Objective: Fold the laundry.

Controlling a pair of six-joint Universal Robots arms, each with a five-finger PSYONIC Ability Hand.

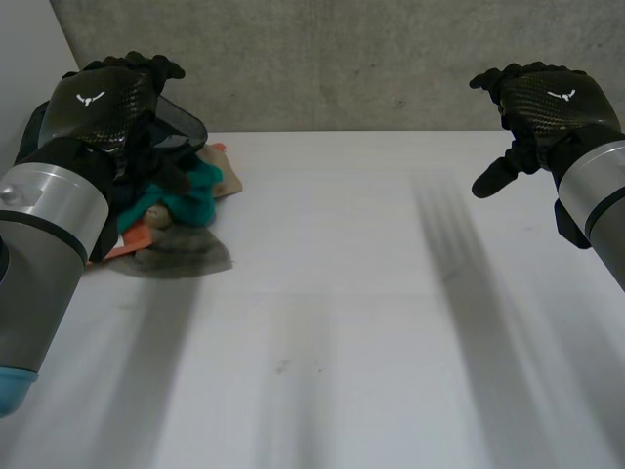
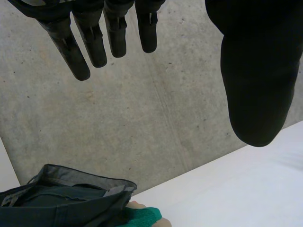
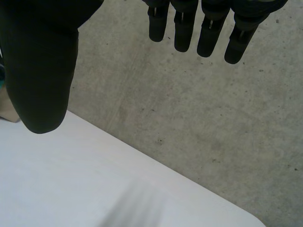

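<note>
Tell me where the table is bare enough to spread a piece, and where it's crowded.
The table is bare from the pile across to its right side, below the open right hand, and along the near edge. Crowded at the far left corner, where the pile lies under the open left hand.

Lab-like test setup: bare white table (image 1: pixel 371 322) against raw concrete wall (image 1: pixel 342 59) (no furnishings).

The left hand (image 1: pixel 103 103) hangs over a laundry pile (image 1: pixel 181 210) at the white table's (image 1: pixel 371 322) far left: a dark garment (image 1: pixel 178 127) on top, teal cloth (image 1: pixel 192 200), an orange piece (image 1: pixel 132 239) and grey cloth (image 1: pixel 186 256) below. The right hand (image 1: pixel 547 103) hovers well apart, thumb out, holding nothing.
</note>
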